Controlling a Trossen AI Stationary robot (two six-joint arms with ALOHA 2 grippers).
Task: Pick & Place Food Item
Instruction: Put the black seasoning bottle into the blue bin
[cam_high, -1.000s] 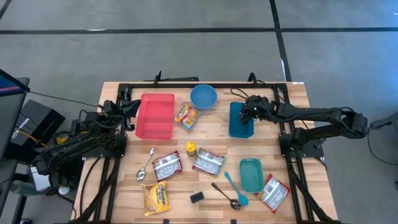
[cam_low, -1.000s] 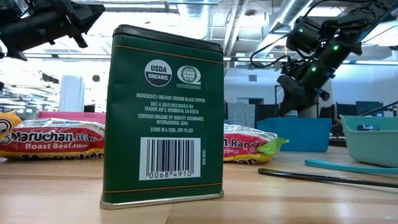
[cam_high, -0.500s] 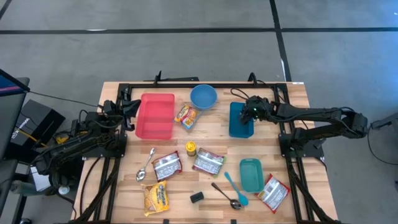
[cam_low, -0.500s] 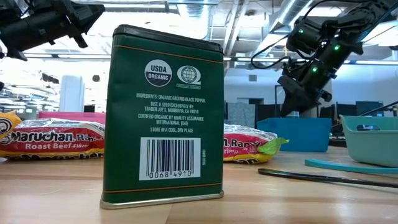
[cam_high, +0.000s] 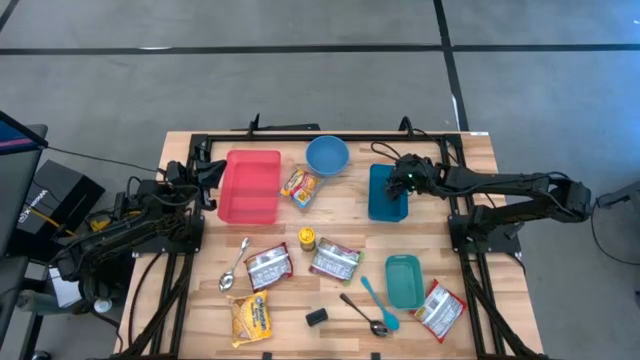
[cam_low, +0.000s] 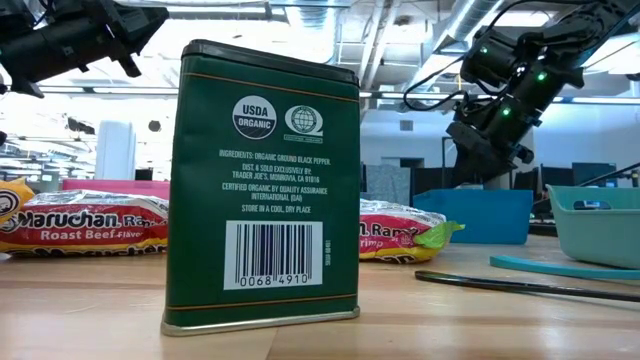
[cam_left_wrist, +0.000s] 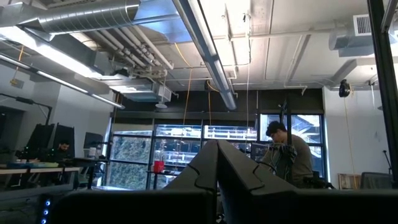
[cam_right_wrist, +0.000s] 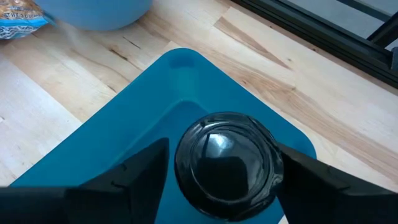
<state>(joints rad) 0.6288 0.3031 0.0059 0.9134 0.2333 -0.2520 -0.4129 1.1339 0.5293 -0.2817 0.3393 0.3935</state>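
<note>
Jar sits in the blue bin, claw spread around it, and this is where it could snag

Near to far: the tall dark green pepper tin (cam_low: 262, 185) hogs the low view and isn't involved. Farther back on the right, the right gripper (cam_right_wrist: 225, 163) hangs over the deep blue rectangular plastic bin (cam_high: 387, 192), fingers (cam_right_wrist: 134, 171) spread wide on either side of the round black-lidded jar (cam_right_wrist: 227, 165), with visible gaps, so not clamping it. Risk as I see it: lifting off-centre could let a finger catch the lid and tip the jar. The left gripper (cam_left_wrist: 217, 177) is parked far left, pinched shut, empty.
</note>
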